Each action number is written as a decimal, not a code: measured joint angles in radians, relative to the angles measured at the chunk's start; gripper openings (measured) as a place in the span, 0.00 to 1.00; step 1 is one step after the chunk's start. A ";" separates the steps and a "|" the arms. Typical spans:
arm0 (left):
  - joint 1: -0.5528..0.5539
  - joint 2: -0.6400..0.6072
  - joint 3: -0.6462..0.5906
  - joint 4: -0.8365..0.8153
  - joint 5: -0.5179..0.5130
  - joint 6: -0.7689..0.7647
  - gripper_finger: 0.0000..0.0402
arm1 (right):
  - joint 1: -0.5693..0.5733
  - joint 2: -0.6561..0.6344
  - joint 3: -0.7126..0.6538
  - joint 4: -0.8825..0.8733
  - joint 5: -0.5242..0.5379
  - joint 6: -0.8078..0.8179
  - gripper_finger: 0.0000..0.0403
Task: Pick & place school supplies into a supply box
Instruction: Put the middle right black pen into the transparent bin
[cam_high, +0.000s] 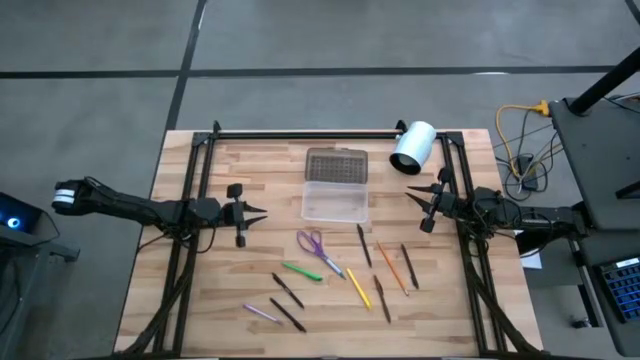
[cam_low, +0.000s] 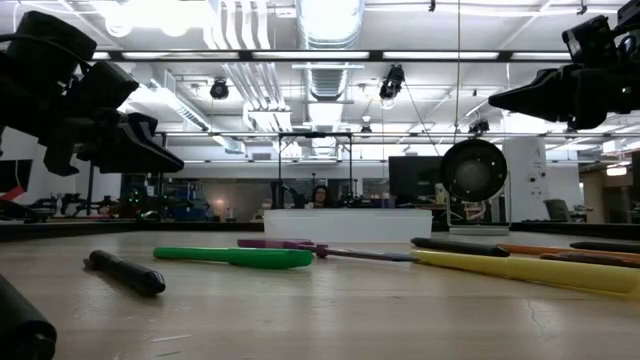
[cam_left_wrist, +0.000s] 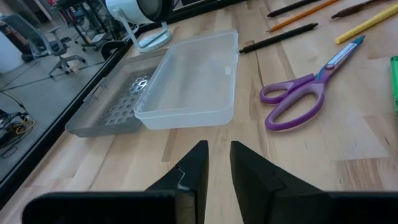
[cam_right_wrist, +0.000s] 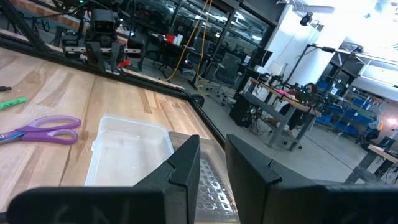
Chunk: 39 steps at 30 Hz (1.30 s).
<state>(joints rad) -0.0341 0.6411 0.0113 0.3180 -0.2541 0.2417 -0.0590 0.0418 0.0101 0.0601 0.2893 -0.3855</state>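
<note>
The supply box (cam_high: 335, 201) is a clear tray standing on the table's middle, its grey dotted lid (cam_high: 336, 165) lying open flat toward the far edge. Nearer than the box lie the purple-handled scissors (cam_high: 314, 245), a green pen (cam_high: 302, 271), a yellow pen (cam_high: 357, 287), orange, brown and black pencils (cam_high: 392, 268) and a small purple pen (cam_high: 262, 313). My left gripper (cam_high: 260, 211) hovers left of the box, open by a narrow gap (cam_left_wrist: 219, 146). My right gripper (cam_high: 410, 194) hovers right of the box, likewise open by a narrow gap (cam_right_wrist: 212, 140). Neither touches anything.
A white desk lamp stands on its base at the far right corner, beside the lid. A black frame rail (cam_high: 310, 134) runs along the far edge, with struts down both sides. Bare wood shows between each gripper and the box.
</note>
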 joint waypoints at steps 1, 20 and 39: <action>0.000 0.000 0.000 0.000 0.000 0.000 0.13 | 0.000 0.000 0.000 0.000 0.000 0.000 0.17; 0.000 0.000 0.000 0.000 0.000 0.000 0.13 | 0.000 0.000 0.000 0.000 0.000 -0.222 0.17; 0.000 0.000 0.000 0.000 0.000 0.000 0.13 | 0.000 0.000 0.000 0.465 -0.373 -0.007 0.17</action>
<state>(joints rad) -0.0341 0.6411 0.0113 0.3180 -0.2543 0.2415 -0.0589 0.0418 0.0101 0.5255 -0.0837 -0.3920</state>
